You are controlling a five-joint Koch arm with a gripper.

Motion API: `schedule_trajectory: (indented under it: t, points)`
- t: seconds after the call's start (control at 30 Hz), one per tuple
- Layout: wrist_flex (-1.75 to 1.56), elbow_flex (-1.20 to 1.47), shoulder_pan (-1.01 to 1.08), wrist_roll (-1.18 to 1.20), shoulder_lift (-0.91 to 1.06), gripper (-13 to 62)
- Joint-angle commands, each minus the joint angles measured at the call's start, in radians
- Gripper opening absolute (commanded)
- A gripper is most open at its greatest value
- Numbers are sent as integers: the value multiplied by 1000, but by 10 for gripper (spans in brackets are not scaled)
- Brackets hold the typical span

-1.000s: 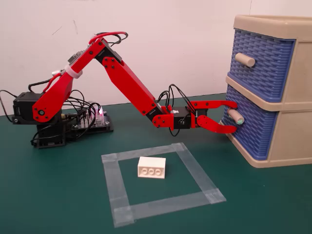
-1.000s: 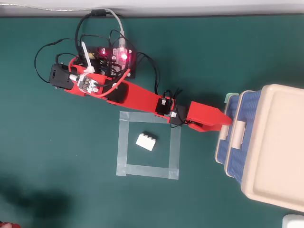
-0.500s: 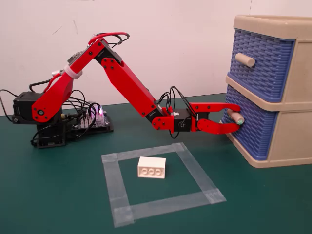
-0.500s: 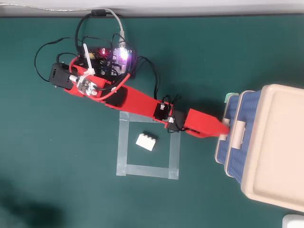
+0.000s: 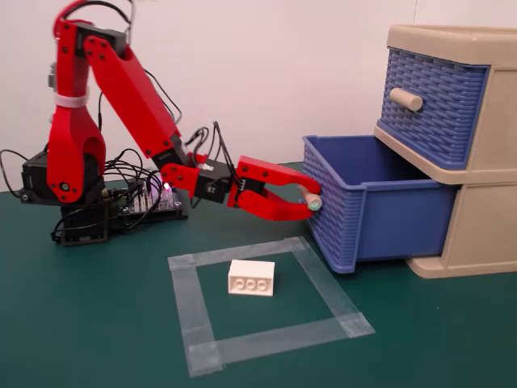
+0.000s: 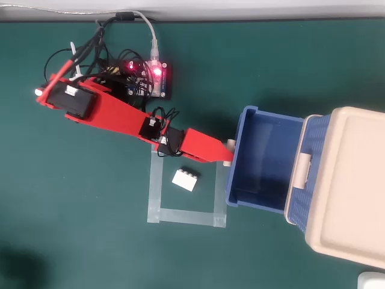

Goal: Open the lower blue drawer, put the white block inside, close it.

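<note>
The lower blue drawer (image 5: pixel 333 217) (image 6: pixel 233 180) stands pulled far out of the beige cabinet (image 5: pixel 486 220) (image 6: pixel 349 186), and its inside looks empty. My red gripper (image 5: pixel 313 202) (image 6: pixel 229 155) is shut on the drawer's knob (image 5: pixel 308 196) (image 6: pixel 230 144), one jaw above it and one below. The white block (image 5: pixel 251 277) (image 6: pixel 186 179) lies on the green mat inside a square of grey tape (image 5: pixel 190 303) (image 6: pixel 155 180). It is below and left of the gripper in the fixed view, with its three rings facing the camera.
The upper blue drawer (image 5: pixel 432 105) with its beige knob (image 5: pixel 405 99) is closed. The arm's base and a lit circuit board (image 5: pixel 149 198) (image 6: pixel 147 75) sit at the left with loose cables. A white wall runs behind the mat.
The gripper closed on the knob and drew back to the left, pulling the lower drawer out of the cabinet. The arm folded up toward its base. The block has not moved.
</note>
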Motion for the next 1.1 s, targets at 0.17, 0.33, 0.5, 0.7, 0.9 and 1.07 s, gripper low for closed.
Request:
schedule_trajectory:
  t: [0.17,0.33,0.5,0.7,0.9,1.07]
  points:
    - [-17,23,34,-63,144,340]
    - [360,118,94,-449,446,338]
    - [1075,25,239,-934,762,337]
    - [1566,-293,311,-1537,676,335]
    - [1565,-405,314,-1575,414,335]
    - [1539,-449,322,-1575,278,334]
